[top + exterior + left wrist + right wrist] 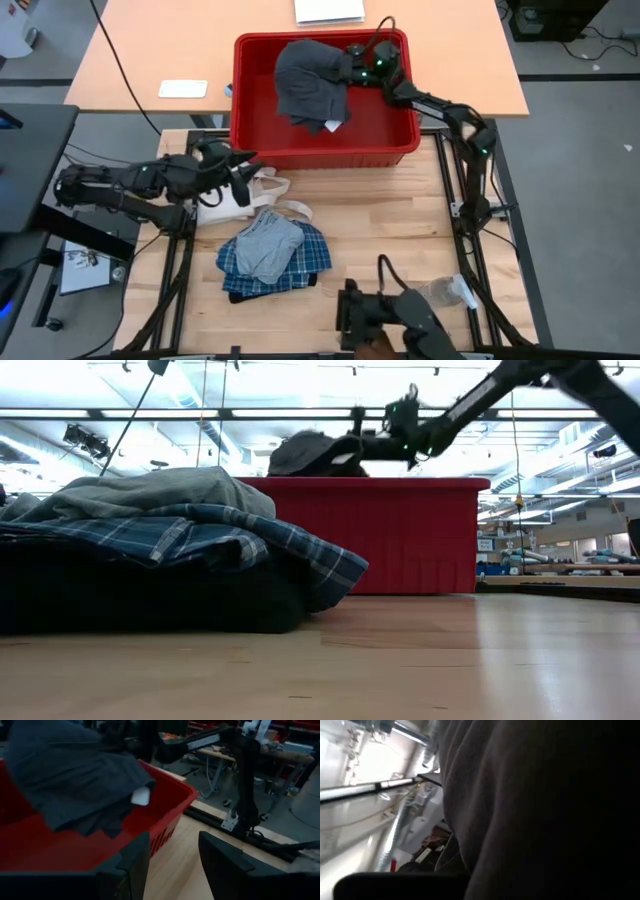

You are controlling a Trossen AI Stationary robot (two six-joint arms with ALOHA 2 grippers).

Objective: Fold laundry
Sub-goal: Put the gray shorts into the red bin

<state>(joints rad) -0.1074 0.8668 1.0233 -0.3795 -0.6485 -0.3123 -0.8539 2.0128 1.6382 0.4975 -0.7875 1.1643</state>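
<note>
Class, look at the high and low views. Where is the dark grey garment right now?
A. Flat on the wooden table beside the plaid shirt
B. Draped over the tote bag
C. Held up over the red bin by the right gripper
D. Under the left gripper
C: the right gripper holds the dark grey garment above the red bin; the low view shows it lifted over the rim.

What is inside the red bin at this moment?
The dark grey garment, lifted over the red bin by the right gripper. Bare floor shows beside it; whatever lies under the cloth is covered.

Bright overhead lights (glary), dim wrist views
</note>
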